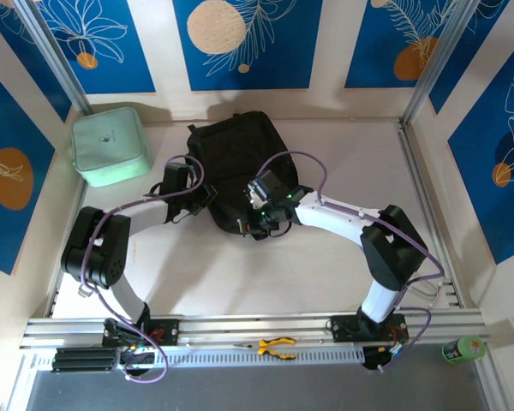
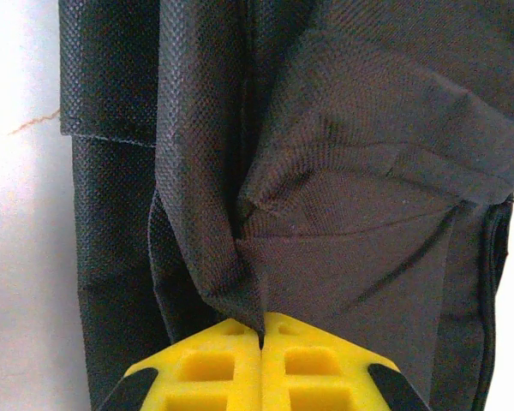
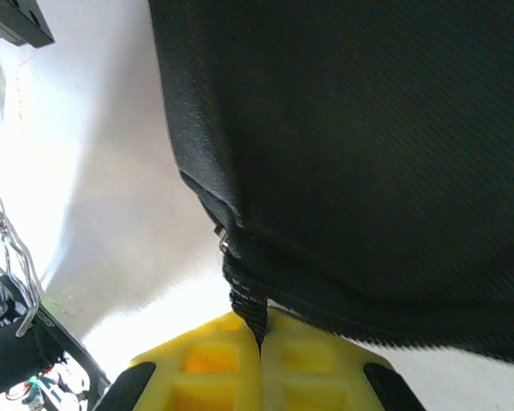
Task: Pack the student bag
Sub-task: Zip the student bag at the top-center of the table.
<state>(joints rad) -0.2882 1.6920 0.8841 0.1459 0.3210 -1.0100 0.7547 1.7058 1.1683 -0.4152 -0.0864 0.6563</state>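
So the student bag (image 1: 236,158) is lying flat on the white desk (image 1: 325,265), toward the back and roughly in the middle, with both arms reaching in at its near edge from either side. The left gripper (image 2: 261,336) comes in at the bag's near-left side, and its yellow fingers are pressed right together with a bunched fold of the black fabric caught between the tips. You can see the cloth puckering up into creases right where it goes in. The right gripper (image 3: 259,338) is on the near edge, a bit right of centre. Its fingers are pressed together too, pinching a little black woven tab that hangs off the bag's seam, with a small metal bit just above it (looks like a zip part, can't say for sure). As for other stuff around: there's a mint-green boxy zip case (image 1: 110,145) in the back-left corner of the desk, well apart from the bag and not touching it. Purple cables (image 1: 301,158) loop off both arms, and the right arm's loop arcs over the right side of the bag. Down on the front rail between the two arm bases is a pair of yellow-handled pliers (image 1: 277,346), and off at the far right there's a green roll-looking thing (image 1: 463,349), too small to tell what it is.
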